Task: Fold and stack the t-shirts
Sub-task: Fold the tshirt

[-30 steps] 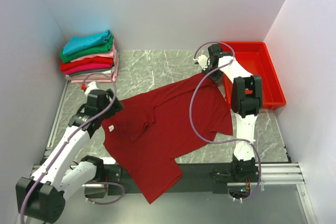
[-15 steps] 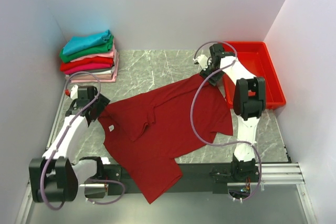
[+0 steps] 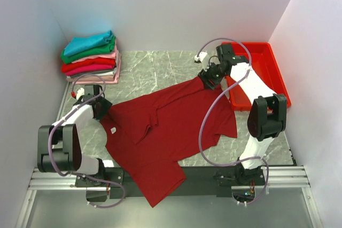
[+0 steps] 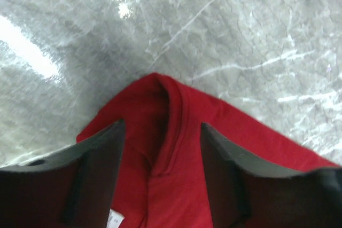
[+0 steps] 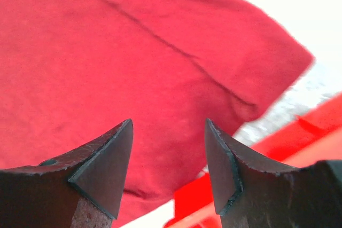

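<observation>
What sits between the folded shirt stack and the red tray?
Top view: bare marble tabletop, then the right gripper at the dark red shirt's far corner.

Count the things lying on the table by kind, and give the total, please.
Stack of folded t-shirts: 1
Spread-out dark red t-shirt: 1
Red tray: 1
Total: 3

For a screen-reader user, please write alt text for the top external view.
A large dark red t-shirt lies spread, rumpled, on a grey marble table, the left gripper at its left corner and the right gripper at its far edge. Folded t-shirts are stacked far-left; a red tray stands far-right.
</observation>
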Controlling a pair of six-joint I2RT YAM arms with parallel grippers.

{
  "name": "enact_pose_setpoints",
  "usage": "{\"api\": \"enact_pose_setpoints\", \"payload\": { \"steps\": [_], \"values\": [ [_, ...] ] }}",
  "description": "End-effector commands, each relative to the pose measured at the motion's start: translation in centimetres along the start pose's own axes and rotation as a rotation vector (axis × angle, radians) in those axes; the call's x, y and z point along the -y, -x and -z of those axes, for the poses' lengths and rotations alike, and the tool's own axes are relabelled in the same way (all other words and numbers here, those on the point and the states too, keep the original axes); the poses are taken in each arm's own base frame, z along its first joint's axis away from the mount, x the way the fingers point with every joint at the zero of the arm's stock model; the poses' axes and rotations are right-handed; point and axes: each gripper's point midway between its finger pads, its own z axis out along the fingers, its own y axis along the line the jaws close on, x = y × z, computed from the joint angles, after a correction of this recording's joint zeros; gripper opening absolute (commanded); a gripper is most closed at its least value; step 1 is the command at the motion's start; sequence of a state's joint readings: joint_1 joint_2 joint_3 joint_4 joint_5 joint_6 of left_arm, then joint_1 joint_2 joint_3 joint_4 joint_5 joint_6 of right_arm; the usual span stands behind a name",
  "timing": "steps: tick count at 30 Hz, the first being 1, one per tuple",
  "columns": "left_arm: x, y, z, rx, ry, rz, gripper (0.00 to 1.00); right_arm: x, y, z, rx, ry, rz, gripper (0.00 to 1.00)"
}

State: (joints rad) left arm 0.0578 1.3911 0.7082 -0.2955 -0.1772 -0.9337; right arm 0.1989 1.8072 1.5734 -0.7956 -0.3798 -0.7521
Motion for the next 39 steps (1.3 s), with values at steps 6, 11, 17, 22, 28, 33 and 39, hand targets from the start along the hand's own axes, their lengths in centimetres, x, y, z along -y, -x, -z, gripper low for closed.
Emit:
{"api": "enact_pose_setpoints", "payload": {
  "steps": [6, 11, 17, 22, 28, 33, 39],
  "values": [
    [1.6, 2.5, -2.1, 0.064, 0.022, -0.015, 0.47, -3.1, 0.1, 0.1, 0.077, 0.099, -0.024, 0.63],
    [2.0, 2.2, -3.5, 0.030, 0.031, -0.035, 0.35, -4.0, -0.2, 0.4, 0.086, 0.114, -0.025, 0.63],
    [0.6, 6.3, -4.6, 0.109, 0.117, 0.050, 0.01, -4.9, -0.5, 1.1, 0.097, 0.133, -0.015, 0.63],
    [-0.4, 9.5, -6.4, 0.109, 0.174, 0.076, 0.00, -5.7, -0.6, 1.3, 0.109, 0.152, -0.006, 0.63],
    [0.5, 12.4, -8.2, 0.074, 0.153, 0.031, 0.12, -5.9, -1.2, 1.1, 0.102, 0.153, -0.004, 0.63],
    [2.5, 15.1, -5.0, 0.098, 0.040, -0.003, 0.53, -7.1, -2.1, 0.6, 0.101, 0.211, 0.060, 0.63],
    [10.0, 15.7, 7.8, 0.238, -0.483, -0.144, 0.91, -16.2, -5.1, 2.7, 0.216, 0.576, 0.407, 0.63]
  ]
}}
